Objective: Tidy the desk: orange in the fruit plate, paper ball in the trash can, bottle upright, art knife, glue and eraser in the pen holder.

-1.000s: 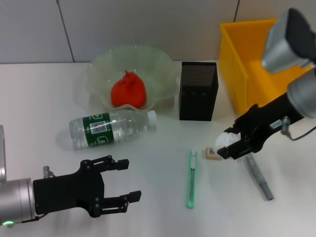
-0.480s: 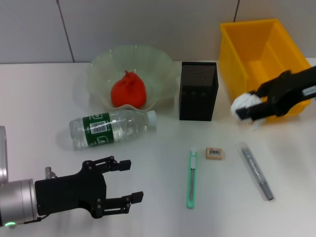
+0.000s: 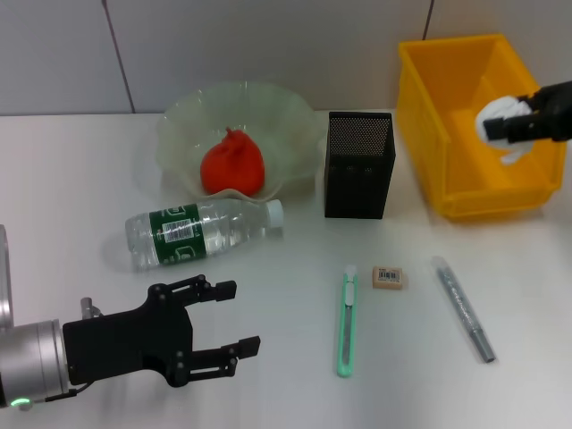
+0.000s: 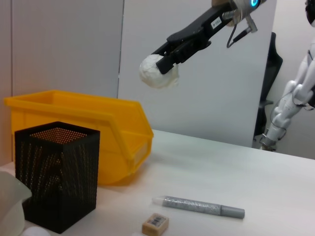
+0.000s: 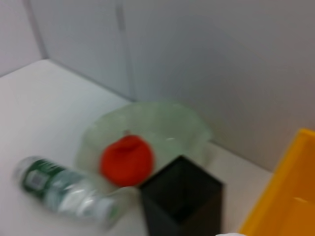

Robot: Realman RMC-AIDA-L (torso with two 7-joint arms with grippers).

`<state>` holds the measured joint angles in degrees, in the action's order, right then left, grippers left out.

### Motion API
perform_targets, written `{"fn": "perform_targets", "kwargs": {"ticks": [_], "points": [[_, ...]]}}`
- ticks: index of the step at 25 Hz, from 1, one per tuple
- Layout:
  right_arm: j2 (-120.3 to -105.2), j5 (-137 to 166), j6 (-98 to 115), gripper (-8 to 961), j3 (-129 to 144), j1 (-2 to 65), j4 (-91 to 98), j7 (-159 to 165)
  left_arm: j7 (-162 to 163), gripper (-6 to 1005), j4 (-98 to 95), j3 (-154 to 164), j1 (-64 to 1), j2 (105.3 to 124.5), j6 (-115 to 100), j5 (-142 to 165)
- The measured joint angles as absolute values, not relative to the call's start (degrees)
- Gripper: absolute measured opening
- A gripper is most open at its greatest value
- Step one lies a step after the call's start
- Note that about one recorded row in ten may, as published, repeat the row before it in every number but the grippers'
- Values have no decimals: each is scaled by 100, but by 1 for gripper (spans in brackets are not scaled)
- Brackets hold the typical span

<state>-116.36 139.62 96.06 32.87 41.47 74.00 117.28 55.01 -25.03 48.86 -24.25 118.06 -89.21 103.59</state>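
My right gripper (image 3: 496,124) is shut on the white paper ball (image 3: 501,108) and holds it in the air above the yellow trash can (image 3: 447,134); the left wrist view shows the paper ball (image 4: 158,72) well above the bin (image 4: 78,114). The orange (image 3: 232,167) sits in the pale green fruit plate (image 3: 295,134). In front of the plate the clear bottle (image 3: 201,231) lies on its side. The green art knife (image 3: 347,323), eraser (image 3: 388,277) and grey glue stick (image 3: 463,308) lie on the table in front of the black mesh pen holder (image 3: 358,165). My left gripper (image 3: 241,315) hovers open at the near left.
The white table runs back to a grey wall behind the plate and bin. The right wrist view takes in the orange (image 5: 127,160), the bottle (image 5: 64,189) and the pen holder (image 5: 182,196).
My right gripper has lifted the paper ball off the table near the eraser and carried it up and back, over the yellow trash can. The left gripper has barely moved.
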Motion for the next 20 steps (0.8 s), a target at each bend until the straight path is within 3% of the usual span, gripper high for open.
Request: {"fn": "perform_targets", "kwargs": {"ticks": [20], "points": [[-11653, 14308, 7059, 552, 3582, 4108, 6235, 11980, 5502, 793, -2461, 4789, -2394, 11839, -8956, 9967]]}}
